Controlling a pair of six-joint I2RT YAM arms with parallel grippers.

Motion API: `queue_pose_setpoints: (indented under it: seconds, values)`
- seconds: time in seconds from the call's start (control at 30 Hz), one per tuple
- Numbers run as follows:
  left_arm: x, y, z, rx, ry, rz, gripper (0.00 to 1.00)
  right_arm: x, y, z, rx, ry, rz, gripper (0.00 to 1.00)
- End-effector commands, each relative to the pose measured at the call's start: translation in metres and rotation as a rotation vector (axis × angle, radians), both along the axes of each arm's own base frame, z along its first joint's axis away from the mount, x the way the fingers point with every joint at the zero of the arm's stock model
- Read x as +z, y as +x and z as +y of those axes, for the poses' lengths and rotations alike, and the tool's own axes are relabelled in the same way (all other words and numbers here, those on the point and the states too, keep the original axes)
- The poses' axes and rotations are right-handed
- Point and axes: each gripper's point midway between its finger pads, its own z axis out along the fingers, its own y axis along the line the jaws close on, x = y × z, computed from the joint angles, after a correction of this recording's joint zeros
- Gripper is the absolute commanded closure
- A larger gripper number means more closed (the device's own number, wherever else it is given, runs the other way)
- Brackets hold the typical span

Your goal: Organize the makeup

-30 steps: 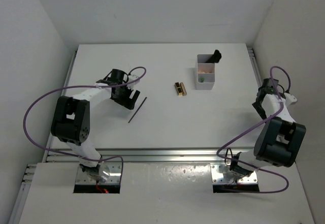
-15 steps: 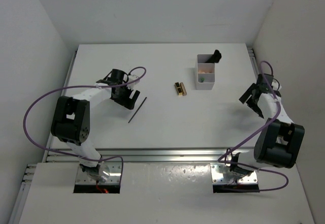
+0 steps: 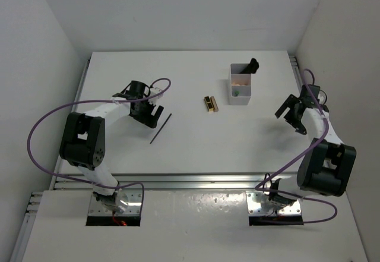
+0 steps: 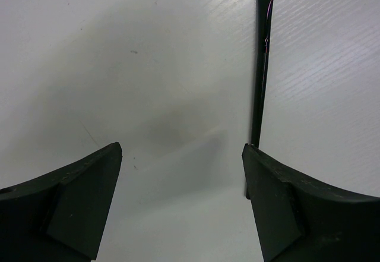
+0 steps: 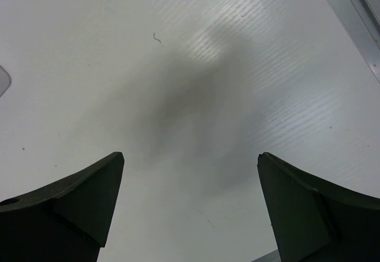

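Observation:
A thin black stick lies on the white table left of centre; in the left wrist view it runs up past my right fingertip. My left gripper is open and empty just beside the stick's upper end. A black-and-gold case lies mid-table. A black flared-head brush stands in the white compartmented box, with small green items in it. My right gripper is open and empty over bare table, right of the box.
The table's right edge rail shows in the right wrist view. A corner of the white box shows at that view's left edge. White walls enclose the table on three sides.
My right gripper has swung leftward and forward from the table's right edge toward the box. The left arm and the objects have not moved.

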Motion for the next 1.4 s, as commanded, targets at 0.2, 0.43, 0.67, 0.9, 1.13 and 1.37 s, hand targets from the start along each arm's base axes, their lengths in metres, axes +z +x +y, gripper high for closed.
queue_pose_setpoints:
  seconds: [0.2, 0.43, 0.67, 0.9, 1.13, 1.37]
  values:
    - [0.022, 0.009, -0.004, -0.005, -0.014, -0.075, 0.11, 0.018, 0.023, 0.012, 0.086, 0.039, -0.105, 0.07]
    - [0.019, 0.007, -0.003, -0.005, -0.012, -0.066, 0.11, 0.01, 0.003, -0.024, -0.073, -0.047, -0.048, 0.03]
    - [0.016, 0.004, -0.001, 0.0, -0.001, -0.059, 0.11, -0.014, -0.034, -0.081, -0.423, -0.063, 0.021, 0.02]
    - [0.009, -0.004, 0.005, 0.001, 0.03, -0.02, 0.11, -0.028, -0.058, -0.123, -0.563, -0.201, 0.115, 0.01]
    - [0.003, -0.016, 0.006, -0.012, 0.039, 0.042, 0.11, -0.042, -0.077, -0.152, -0.717, -0.21, 0.064, 0.01]
    - [0.019, 0.01, 0.001, -0.065, 0.044, -0.012, 0.11, -0.05, -0.068, -0.145, -0.619, -0.161, 0.057, 0.02]
